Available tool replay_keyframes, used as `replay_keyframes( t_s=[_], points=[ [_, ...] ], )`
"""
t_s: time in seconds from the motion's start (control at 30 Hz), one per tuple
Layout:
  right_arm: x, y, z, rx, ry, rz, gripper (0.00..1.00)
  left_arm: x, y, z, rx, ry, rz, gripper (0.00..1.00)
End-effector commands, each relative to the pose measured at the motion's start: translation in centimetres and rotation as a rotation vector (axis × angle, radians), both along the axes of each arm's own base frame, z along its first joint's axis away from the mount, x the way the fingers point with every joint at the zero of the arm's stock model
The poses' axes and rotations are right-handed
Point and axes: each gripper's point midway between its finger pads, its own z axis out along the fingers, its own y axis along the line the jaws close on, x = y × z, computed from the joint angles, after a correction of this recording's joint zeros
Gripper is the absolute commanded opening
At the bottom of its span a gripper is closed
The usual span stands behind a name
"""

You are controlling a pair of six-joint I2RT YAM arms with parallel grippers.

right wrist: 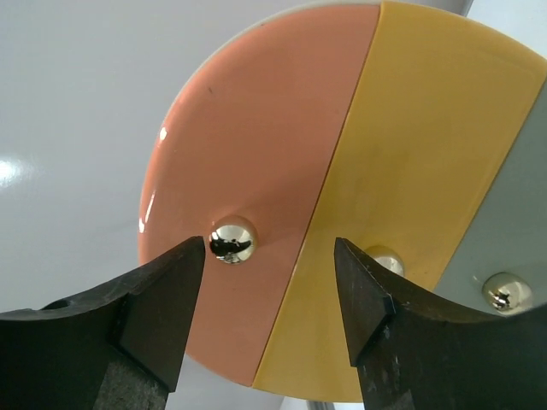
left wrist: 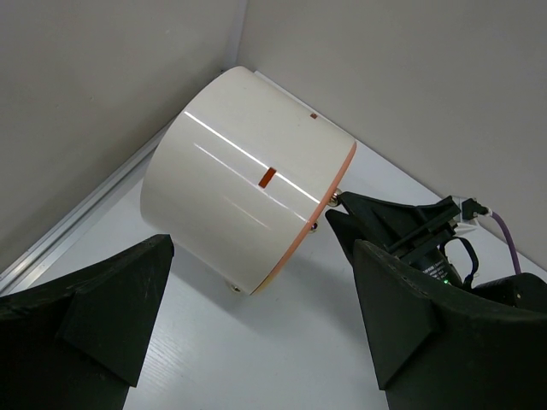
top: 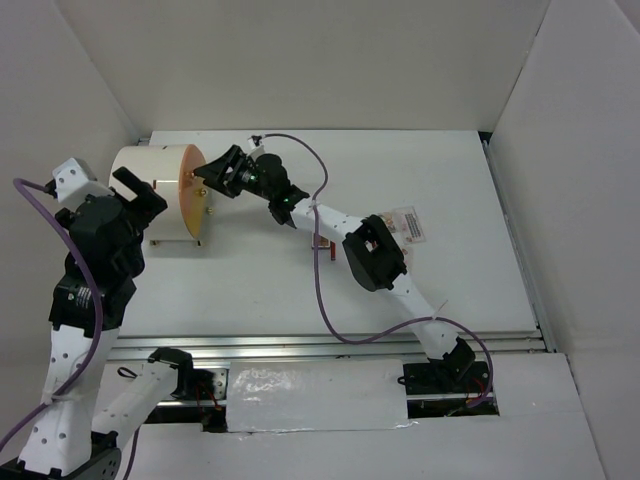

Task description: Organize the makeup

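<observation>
1. The right claw (right wrist: 269, 256) is at the round face of the white cylinder (top: 150, 180), its fingers spread.
2. A gold knob (right wrist: 232, 239) on the peach drawer front (right wrist: 231, 145) sits in the gap, just beside one fingertip and not pinched. The other fingertip is over the yellow drawer front (right wrist: 410, 171).
3. The left claw (left wrist: 263, 256) is spread wide and holds nothing, up above the cylinder, clear of its curved wall.
4. A clear-packaged pinkish card (top: 410, 225) lies on the surface (top: 450, 180) beside the right arm (top: 375, 255), well apart from the cylinder.
5. A dark-red piece (top: 322, 243) lies partly hidden under that arm.
</observation>
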Motion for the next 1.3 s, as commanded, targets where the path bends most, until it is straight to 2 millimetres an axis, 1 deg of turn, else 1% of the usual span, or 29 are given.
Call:
replay_keyframes(
  t_s=[0.0,0.23,0.37,0.47,0.67,0.87,0.97,1.0,1.17,1.27],
  points=[
    [-0.6,0.6,3.1,0.079,-0.061,0.008,0.69,0.3,0.0,0.9,0.000,-0.041,-0.003,0.99],
    [-0.7,0.5,4.3,0.114,-0.076,0.015,0.66,0.4,0.0,0.8,-0.002,-0.039,-0.011,0.99],
    [-0.8,0.8,4.0,0.118,-0.068,0.019,0.66,0.5,0.0,0.8,-0.007,-0.042,-0.012,0.99],
    [-0.9,0.9,4.3,0.132,-0.072,0.025,0.66,0.6,-0.1,0.7,-0.008,-0.039,-0.016,1.00],
    [-0.7,1.2,4.3,0.133,-0.067,0.023,0.64,0.6,0.1,0.7,-0.012,-0.042,-0.014,0.99],
    [-0.9,1.5,3.8,0.123,-0.060,0.022,0.62,0.6,0.1,0.7,-0.015,-0.044,-0.012,0.99],
    [-0.6,1.4,3.8,0.127,-0.058,0.013,0.57,0.6,0.2,0.7,-0.015,-0.043,-0.011,0.99],
    [-0.6,1.4,3.9,0.132,-0.060,0.012,0.50,0.6,0.1,0.7,-0.014,-0.042,-0.012,0.99],
    [-0.6,1.4,4.5,0.143,-0.067,0.011,0.46,0.8,0.1,0.5,-0.014,-0.036,-0.017,0.99],
    [-0.8,1.4,5.0,0.148,-0.074,0.011,0.33,0.8,0.1,0.6,-0.015,-0.039,-0.015,1.00]
  ],
)
